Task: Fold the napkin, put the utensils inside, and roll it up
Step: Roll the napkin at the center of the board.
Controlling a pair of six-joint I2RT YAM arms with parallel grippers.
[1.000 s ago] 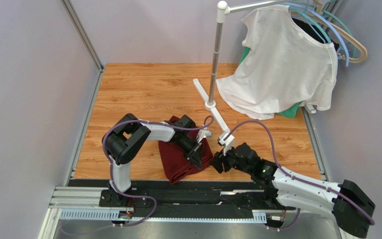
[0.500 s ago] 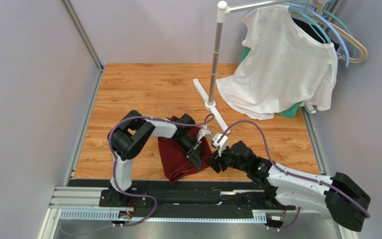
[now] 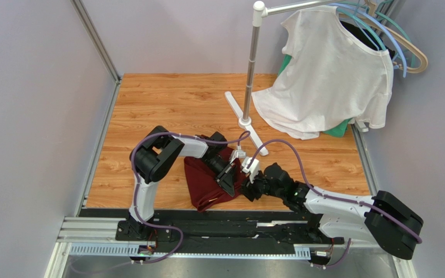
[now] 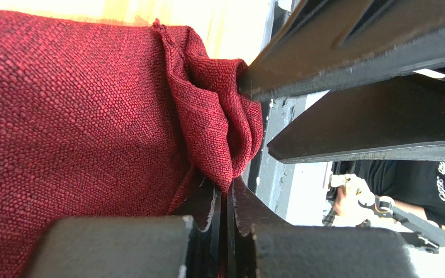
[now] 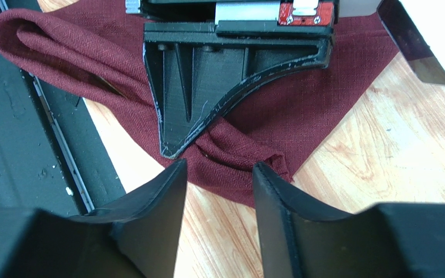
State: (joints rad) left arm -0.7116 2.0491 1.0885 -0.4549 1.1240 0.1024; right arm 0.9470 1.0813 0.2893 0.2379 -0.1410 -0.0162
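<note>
Toward the near edge of the bench [image 3: 167, 104], a little left of centre, the napkin [image 3: 203, 176] lies as a loosely folded maroon heap, its near end at the bench's front edge. My left arm bends over it from the left, and my left end effector [image 3: 229, 185] is closed on the napkin's right-hand side. Its wrist view shows a gathered pleat of the cloth [image 4: 219, 133] pinched between the two fingers, which meet with no gap. The cloth around that pinch is drawn into a small ridge, with the rest spread flat behind it. Just to the right, my right end effector [image 3: 248, 189] faces the same corner with its jaws apart and holds nothing. From its own camera the puckered corner of the napkin [image 5: 248, 159] sits just ahead of the gap between the fingers, and I cannot tell whether they touch it. Farther back and right stand a rack [image 3: 250, 75] and a white shirt [image 3: 329, 75] on hangers.
</note>
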